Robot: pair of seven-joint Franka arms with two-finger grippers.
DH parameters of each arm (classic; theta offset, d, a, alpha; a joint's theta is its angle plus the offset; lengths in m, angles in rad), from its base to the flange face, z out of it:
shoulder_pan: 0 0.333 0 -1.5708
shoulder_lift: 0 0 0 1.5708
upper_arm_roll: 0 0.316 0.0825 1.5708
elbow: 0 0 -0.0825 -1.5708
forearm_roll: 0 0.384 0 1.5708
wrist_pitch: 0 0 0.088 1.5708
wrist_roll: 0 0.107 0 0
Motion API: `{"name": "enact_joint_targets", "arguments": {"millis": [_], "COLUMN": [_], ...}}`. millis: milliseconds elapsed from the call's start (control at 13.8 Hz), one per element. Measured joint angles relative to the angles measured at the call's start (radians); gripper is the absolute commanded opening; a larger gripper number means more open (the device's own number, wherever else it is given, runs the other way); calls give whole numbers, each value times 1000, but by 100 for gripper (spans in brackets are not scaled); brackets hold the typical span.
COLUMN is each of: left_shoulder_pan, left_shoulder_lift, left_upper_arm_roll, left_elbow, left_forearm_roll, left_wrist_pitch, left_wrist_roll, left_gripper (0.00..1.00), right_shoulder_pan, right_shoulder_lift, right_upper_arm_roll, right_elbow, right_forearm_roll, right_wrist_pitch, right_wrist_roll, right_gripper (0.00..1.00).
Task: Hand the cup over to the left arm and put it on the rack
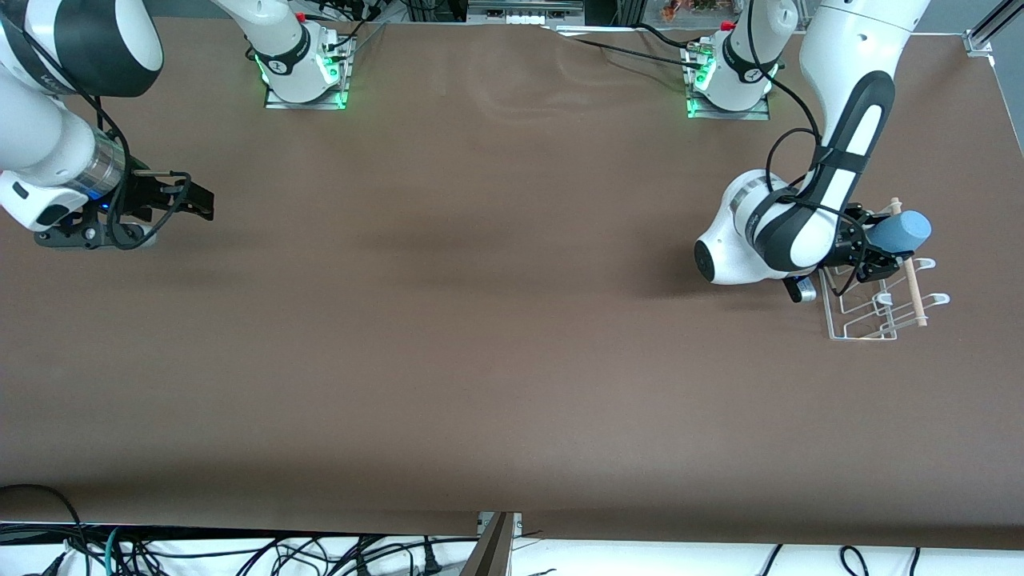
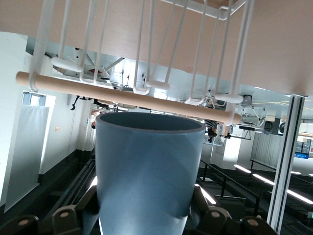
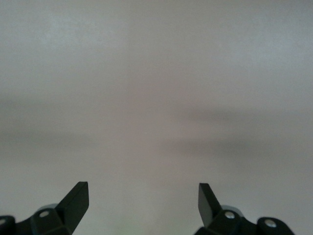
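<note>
And here's the left arm [image 1: 832,160] reaching down at its own end of the table, its wrist turned sideways so the left gripper [image 1: 878,250] points out over the rack [image 1: 880,308]. It's got the cup [image 1: 900,232], the light-blue one, pinched near the base between its black fingers [image 2: 80,215], and the cup is upside down in the air, open mouth facing down to the table. From the left wrist camera the cup [image 2: 146,171] fills the middle of the picture, rim toward the rack's wooden dowel [image 2: 127,98], with the white wire loops [image 2: 146,49] just past that. The rim looks very close to the dowel, though whether the two are touching is hard to say from either angle. In the front view the cup sits over the end of the rack farther from the camera, up by the tip of the dowel [image 1: 912,280], and the rack itself stands on the brown table [image 1: 496,320] near the left arm's end. Over at the other end, the right arm [image 1: 48,104] waits, its right gripper [image 1: 188,200] hanging high over bare tabletop. The right wrist camera shows its two fingers [image 3: 76,198] spread well apart with nothing between them, only the blurred table surface ahead.
</note>
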Motion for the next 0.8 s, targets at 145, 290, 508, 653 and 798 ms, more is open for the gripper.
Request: {"name": "enact_joint_targets", "arguments": {"millis": [145, 290, 508, 653, 798], "left_shoulder_pan": [5, 5, 11, 24, 39], "left_shoulder_lift": [3, 12, 25, 27, 27], "left_upper_arm_roll": [2, 2, 4, 6, 6], "left_elbow": [-10, -19, -23, -26, -28], "left_forearm_roll": [1, 1, 23, 30, 38], "left_wrist_pitch": [12, 15, 34, 48, 56], "left_wrist_roll": [-17, -32, -54, -57, -58], "left_gripper": [6, 6, 6, 6, 7], "right_shoulder_pan": [38, 44, 39, 40, 43], "right_shoulder_lift": [3, 3, 7, 18, 24], "right_upper_arm_roll": [5, -4, -45, -45, -43], "right_elbow": [30, 46, 48, 48, 65], "right_forearm_roll": [0, 0, 6, 13, 60], "right_wrist_pitch": [-32, -65, -92, -93, -98], "right_wrist_roll": [4, 9, 5, 5, 5], "right_gripper": [99, 99, 99, 99, 99]}}
